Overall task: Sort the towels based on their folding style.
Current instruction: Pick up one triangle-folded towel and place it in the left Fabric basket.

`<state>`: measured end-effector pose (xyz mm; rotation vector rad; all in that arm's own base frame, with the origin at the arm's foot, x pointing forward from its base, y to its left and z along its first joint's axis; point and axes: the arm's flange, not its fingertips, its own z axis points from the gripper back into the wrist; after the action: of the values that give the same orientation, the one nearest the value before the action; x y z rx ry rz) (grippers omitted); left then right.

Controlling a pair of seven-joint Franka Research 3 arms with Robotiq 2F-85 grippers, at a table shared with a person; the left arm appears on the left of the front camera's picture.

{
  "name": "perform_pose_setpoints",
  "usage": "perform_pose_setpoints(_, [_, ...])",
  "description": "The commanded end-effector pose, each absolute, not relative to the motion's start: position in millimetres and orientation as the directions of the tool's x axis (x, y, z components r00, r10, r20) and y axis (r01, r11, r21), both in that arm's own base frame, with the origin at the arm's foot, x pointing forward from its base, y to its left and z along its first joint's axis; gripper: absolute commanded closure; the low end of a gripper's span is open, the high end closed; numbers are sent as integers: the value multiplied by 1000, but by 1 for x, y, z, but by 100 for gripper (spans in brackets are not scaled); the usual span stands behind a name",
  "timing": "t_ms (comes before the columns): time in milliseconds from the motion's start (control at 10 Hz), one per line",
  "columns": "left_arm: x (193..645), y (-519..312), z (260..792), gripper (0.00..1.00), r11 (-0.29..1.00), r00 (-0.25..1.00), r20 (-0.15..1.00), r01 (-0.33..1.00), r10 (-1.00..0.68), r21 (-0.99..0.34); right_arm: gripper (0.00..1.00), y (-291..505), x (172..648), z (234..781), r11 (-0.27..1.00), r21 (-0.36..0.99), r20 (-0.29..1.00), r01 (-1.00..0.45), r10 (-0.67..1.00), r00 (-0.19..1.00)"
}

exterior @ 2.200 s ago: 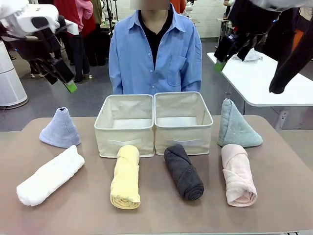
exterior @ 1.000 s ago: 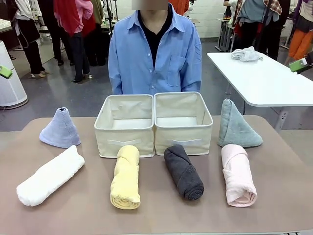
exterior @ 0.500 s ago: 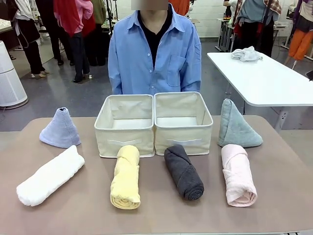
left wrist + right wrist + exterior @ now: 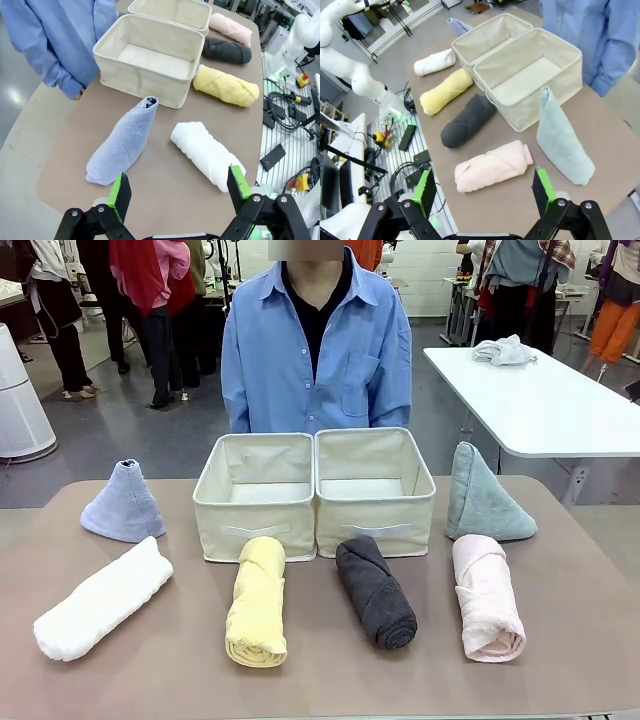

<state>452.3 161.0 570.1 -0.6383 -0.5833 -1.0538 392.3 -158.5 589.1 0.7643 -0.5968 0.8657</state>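
Note:
On the brown table lie several rolled towels: white (image 4: 102, 598), pale yellow (image 4: 258, 601), dark grey (image 4: 375, 590) and pink (image 4: 485, 596). A lavender-blue cone towel (image 4: 124, 502) stands at the back left, a grey-green cone towel (image 4: 483, 496) at the back right. My left gripper (image 4: 176, 195) hangs open high up to the left of the lavender-blue cone (image 4: 122, 142) and the white roll (image 4: 206, 154). My right gripper (image 4: 483, 190) hangs open high up to the right of the pink roll (image 4: 492, 165) and the grey-green cone (image 4: 562, 138). Nothing sits between either pair of fingers.
Two beige fabric boxes (image 4: 256, 494) (image 4: 372, 488) stand side by side mid-table, both empty. A person in a blue shirt (image 4: 318, 345) stands behind them at the far edge. A white table (image 4: 540, 400) with a cloth heap (image 4: 503, 350) is at the back right.
Both arms have moved out of the front view: the green fingertips at the left and right edges a second ago are gone. The towels and boxes have not moved.

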Motion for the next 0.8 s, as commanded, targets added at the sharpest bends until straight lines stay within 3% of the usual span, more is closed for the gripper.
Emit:
perform_pose_setpoints(0, [451, 162, 570, 0, 349, 380, 707, 916, -596, -198, 0, -158, 387, 587, 409, 334, 731, -849, 457, 508])
perform_pose_setpoints(600, [452, 161, 570, 0, 352, 380, 706, 915, -598, -196, 0, -158, 387, 587, 409, 334, 731, -849, 457, 508])
perform_pose_setpoints(700, [450, 171, 577, 0, 272, 306, 767, 946, -564, -177, 0, -158, 387, 587, 409, 334, 731, -849, 457, 508])
